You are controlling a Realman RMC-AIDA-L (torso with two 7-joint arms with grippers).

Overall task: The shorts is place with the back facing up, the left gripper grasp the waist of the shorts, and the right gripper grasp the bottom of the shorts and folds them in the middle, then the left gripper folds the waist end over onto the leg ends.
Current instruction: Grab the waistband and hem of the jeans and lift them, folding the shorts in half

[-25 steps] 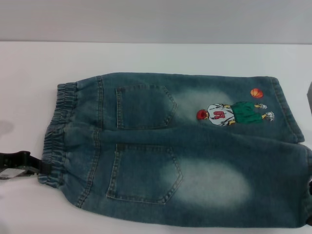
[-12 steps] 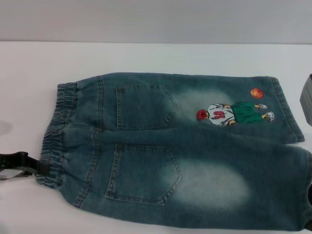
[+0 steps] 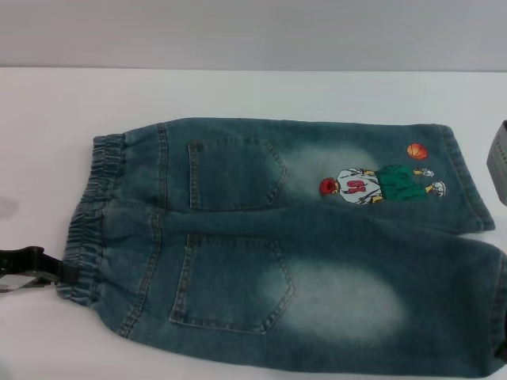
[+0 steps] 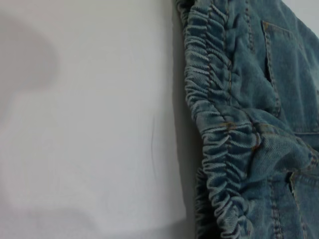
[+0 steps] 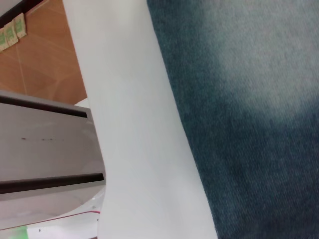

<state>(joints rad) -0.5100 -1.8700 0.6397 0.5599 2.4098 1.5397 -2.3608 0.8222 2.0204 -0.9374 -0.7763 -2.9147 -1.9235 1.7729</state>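
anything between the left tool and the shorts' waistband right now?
Nothing visible. In the head view the left tool sits at the near end of the elastic waistband of the shorts, touching or nearly so. Only bare white table lies around it. The left wrist view shows only waistband and table.

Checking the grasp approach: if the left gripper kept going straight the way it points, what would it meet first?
Likely the shorts' elastic waistband: the left gripper points right at it from the table edge, apparently already touching.
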